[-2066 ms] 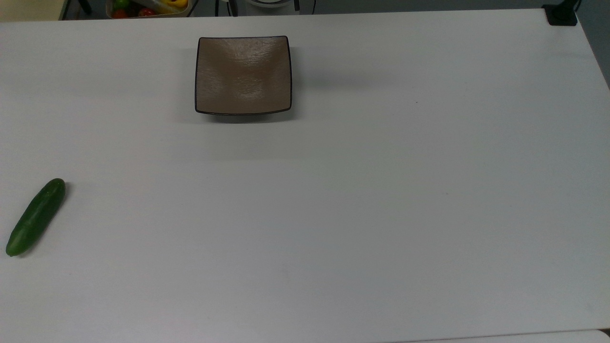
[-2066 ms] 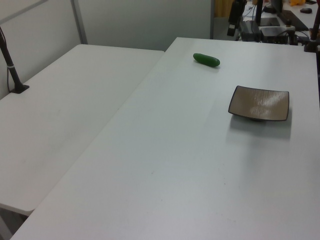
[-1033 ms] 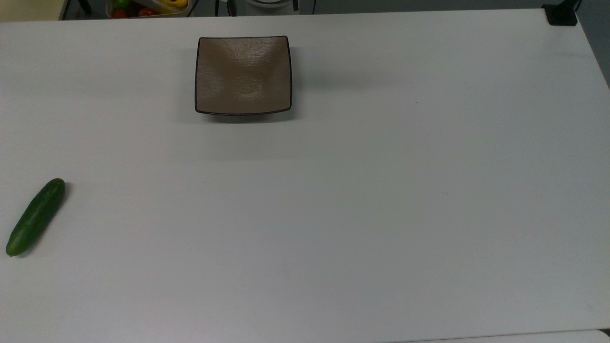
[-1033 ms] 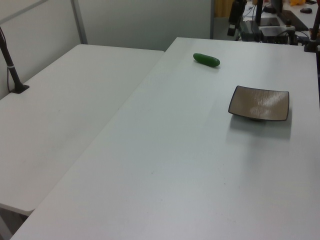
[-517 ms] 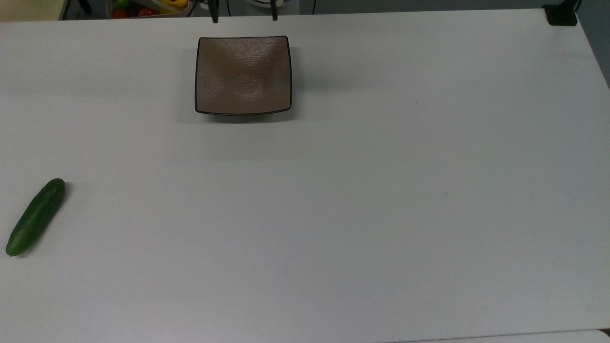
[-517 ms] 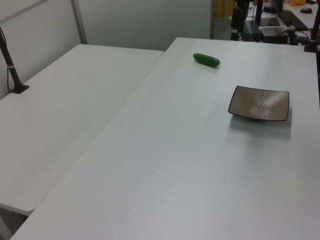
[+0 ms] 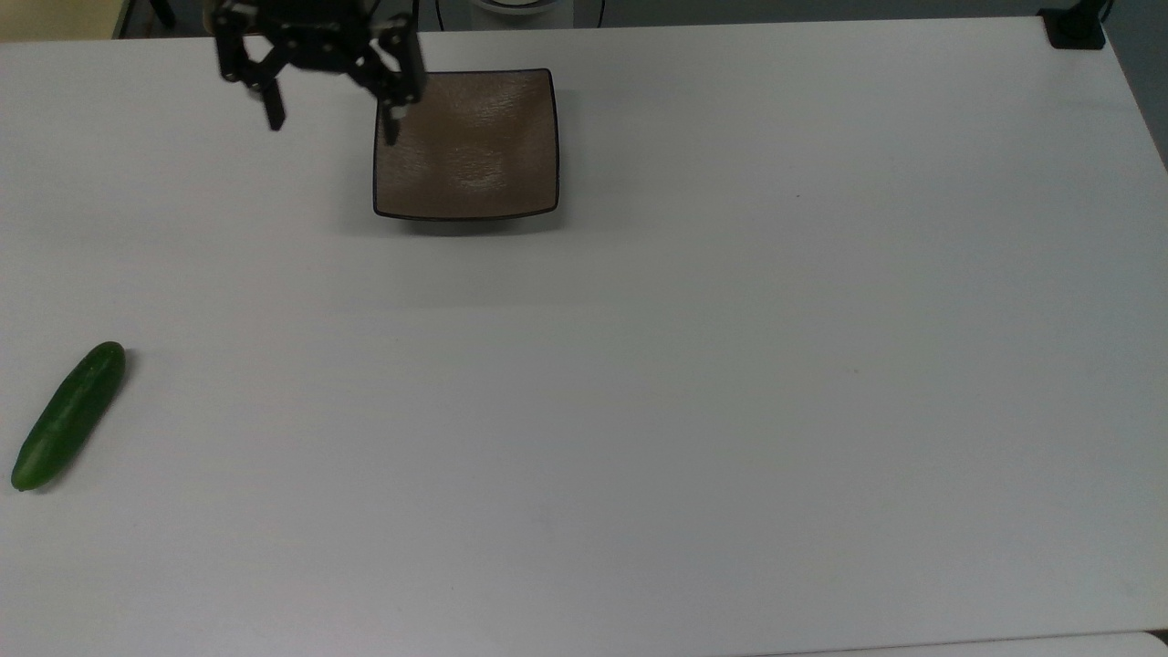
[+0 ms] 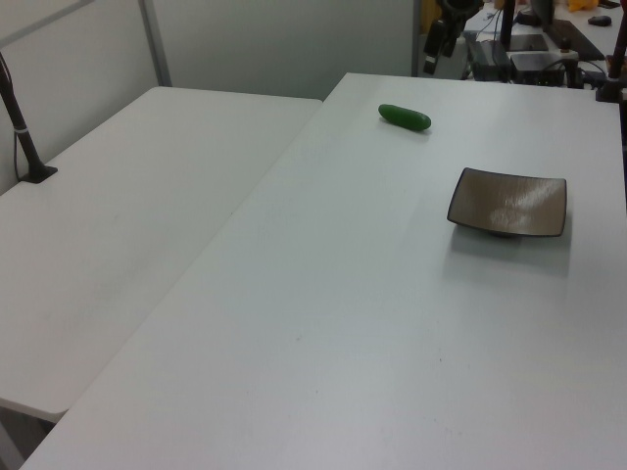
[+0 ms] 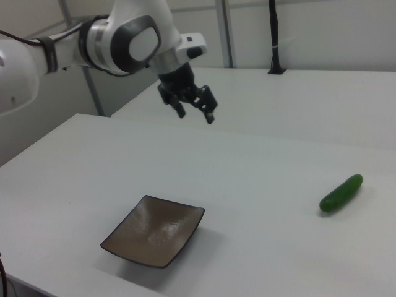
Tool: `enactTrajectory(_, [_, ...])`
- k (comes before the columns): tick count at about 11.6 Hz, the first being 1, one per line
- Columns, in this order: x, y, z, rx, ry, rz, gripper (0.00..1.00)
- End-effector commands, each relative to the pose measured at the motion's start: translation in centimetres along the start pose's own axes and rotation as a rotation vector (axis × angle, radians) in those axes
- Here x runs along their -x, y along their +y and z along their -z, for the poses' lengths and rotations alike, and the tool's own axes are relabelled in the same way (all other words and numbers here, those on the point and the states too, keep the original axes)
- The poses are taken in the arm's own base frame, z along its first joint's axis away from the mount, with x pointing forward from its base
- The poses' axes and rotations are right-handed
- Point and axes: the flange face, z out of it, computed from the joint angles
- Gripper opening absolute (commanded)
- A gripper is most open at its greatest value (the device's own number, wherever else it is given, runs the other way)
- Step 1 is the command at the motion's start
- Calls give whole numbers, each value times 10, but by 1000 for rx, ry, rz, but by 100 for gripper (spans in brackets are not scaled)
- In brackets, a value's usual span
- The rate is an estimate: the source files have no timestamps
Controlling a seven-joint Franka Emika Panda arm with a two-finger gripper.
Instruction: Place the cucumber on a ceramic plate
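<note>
Gripper (image 7: 330, 123), mine, 1 unit: 2 fingers spread wide, nothing between them, held high above the table (image 7: 693, 383). In the top view it sits over the plate's upper-left corner.

Item 1, table: white, broad, below me; carries both task items.

Item 2, ceramic plate (image 7: 467, 146): square, glossy brown, dark rim, upturned corners. Position: almost beneath me, slightly to the top view's right. Contents: nothing; the cucumber is not on it.

Item 3, cucumber (image 7: 68, 416): dark green, rounded ends, lying flat on the table, well apart from me and from the plate, toward the top view's lower left. In the right view (image 9: 341, 193) it lies far to the right view's right of my fingers (image 9: 211, 116).

Step in hand, by my judgement: the approach, with the task at its very start and no grasp made. Next move calls for travel across to the cucumber, turning my wrist so the fingers straddle its narrow width near the middle, then descending to close. Its smooth round body may roll if 1 finger touches first.
</note>
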Motion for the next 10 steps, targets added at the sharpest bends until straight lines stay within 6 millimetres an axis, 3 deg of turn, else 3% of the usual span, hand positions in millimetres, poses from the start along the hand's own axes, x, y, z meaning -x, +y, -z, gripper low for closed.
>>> enactTrajectory(1, [-15,45,-21,59,86,-51,100])
enactTrajectory(8, [-48,173,-115,161,233,-183,100])
enactTrajectory(10, [-55,200,-142,186,293,-201,100])
